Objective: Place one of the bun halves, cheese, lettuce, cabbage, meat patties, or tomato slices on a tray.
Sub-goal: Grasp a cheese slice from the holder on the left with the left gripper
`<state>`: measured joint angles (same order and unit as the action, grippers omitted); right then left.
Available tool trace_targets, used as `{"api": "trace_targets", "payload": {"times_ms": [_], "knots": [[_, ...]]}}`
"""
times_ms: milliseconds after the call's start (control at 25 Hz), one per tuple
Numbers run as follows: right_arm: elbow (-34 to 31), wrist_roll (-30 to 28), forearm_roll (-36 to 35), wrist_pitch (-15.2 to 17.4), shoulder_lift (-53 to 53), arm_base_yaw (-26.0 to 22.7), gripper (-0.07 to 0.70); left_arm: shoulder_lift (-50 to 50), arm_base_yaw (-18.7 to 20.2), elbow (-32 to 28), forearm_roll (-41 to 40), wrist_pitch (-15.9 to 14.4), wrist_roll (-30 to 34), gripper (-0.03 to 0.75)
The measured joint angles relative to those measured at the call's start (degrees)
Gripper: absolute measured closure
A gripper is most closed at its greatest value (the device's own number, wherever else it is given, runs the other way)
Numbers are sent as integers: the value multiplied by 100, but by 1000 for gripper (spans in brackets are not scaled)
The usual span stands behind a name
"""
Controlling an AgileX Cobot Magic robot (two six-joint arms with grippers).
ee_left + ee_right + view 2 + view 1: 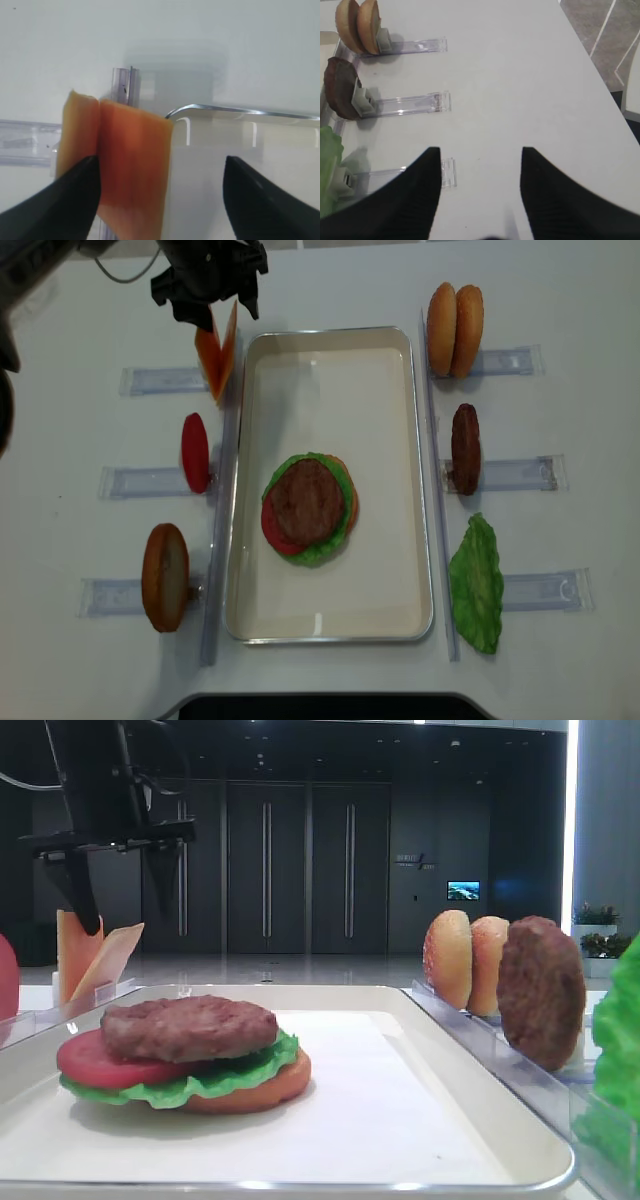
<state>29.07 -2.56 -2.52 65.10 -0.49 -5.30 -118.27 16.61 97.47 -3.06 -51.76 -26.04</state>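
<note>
1. Left gripper: jaws spread wide and empty, poised over the top-left rack. One finger sits between the two cheese slices; the other stands well clear, over the tray corner. No squeeze shows yet.
2. Key relation: the cheese stands on edge directly below and between the jaws, toward the left-hand finger. Two slices lean apart in a V. Their flat faces look toward the fingers, so closing should pinch across the thin dimension; judged likely to catch one slice.
3. Nearer arm: the left one, already above the cheese. The right gripper hangs open and empty over bare desk, far across the tray from the cheese.
4. Tray, just inward of the left gripper: holds one stack, bottom bun, lettuce, tomato, patty on top. The remaining tray floor is bare.
5. Racks on the left gripper's side, nearer the camera: one tomato, then one bun, each upright.
6. Racks beyond the tray: two buns, one patty, a lettuce leaf.
</note>
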Motion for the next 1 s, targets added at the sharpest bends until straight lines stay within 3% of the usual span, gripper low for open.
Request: {"api": "trace_targets", "payload": {"times_ms": [160,280,360,560,640,880,1000], "knots": [[0,0,0,0,0,0,283,-127,0,19,0,-21,0,143],[0,0,-1,0,0,0,283,-141,0,19,0,-134,0,195],[0,0,-1,0,0,0,283,-141,0,19,0,-191,0,265],[0,0,-1,0,0,0,283,-141,0,19,-39,-451,0,580],[0,0,-1,0,0,0,283,-141,0,26,-121,-542,0,660],[0,0,-1,0,0,0,283,-115,0,32,-110,-604,0,693],[0,0,-1,0,0,0,283,3,0,117,-17,-814,5,694]]}}
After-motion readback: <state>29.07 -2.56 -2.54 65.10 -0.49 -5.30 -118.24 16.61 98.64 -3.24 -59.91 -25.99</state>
